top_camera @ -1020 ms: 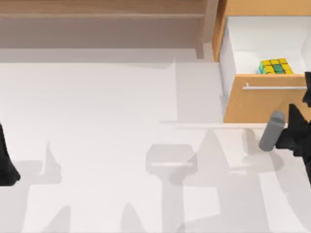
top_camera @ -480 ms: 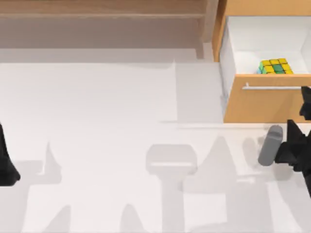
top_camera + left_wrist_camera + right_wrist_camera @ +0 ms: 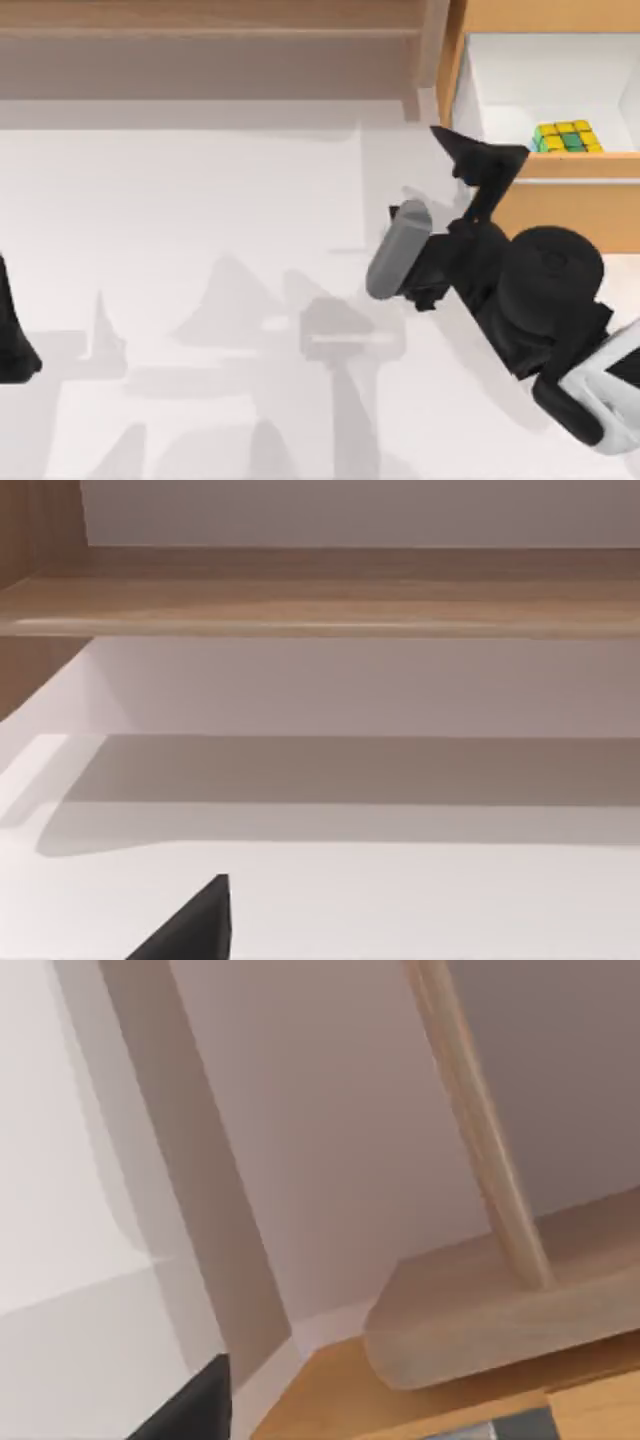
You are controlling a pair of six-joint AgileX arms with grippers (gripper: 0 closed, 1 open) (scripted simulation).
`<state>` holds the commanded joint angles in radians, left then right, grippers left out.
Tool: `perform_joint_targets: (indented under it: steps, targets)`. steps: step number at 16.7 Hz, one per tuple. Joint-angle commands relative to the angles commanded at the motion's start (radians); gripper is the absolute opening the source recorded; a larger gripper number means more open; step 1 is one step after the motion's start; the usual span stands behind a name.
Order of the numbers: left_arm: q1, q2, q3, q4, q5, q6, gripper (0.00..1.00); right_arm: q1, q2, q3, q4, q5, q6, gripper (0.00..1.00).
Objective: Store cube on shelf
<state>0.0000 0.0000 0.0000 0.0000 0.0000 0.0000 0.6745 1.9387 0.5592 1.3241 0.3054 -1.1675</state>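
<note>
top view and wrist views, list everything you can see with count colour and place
cube: one, yellow, green and blue tiles, inside the open drawer at the top view's right
drawer cabinet: one, orange wood, white drawer inside, far right
shelf: one, brown wood, long, along the far edge left of the cabinet
table: one, white, under everything
right gripper: one, black, over the drawer's front left corner, near the cube
left gripper: one, black, parked at the left edge
</note>
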Motion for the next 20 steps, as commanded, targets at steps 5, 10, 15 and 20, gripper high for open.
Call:
perform_joint_targets:
  steps: [5, 10, 15, 20]
  targets:
    - [0.0, 0.0, 0.0, 0.0, 0.0, 0.0, 1.0, 0.152, 0.033, 0.497, -0.569, -0.025, 0.374, 1.0]
    - [0.0, 0.0, 0.0, 0.0, 0.0, 0.0, 1.0, 0.126, 0.074, 1.019, -1.293, -0.069, 0.71, 1.0]
    - [0.0, 0.0, 0.0, 0.0, 0.0, 0.0, 1.0, -0.066, 0.146, 1.394, -2.004, -0.16, 0.941, 1.0]
    - [0.0, 0.0, 0.0, 0.0, 0.0, 0.0, 1.0, -0.346, 0.296, 1.654, -2.5, -0.242, 1.077, 1.0]
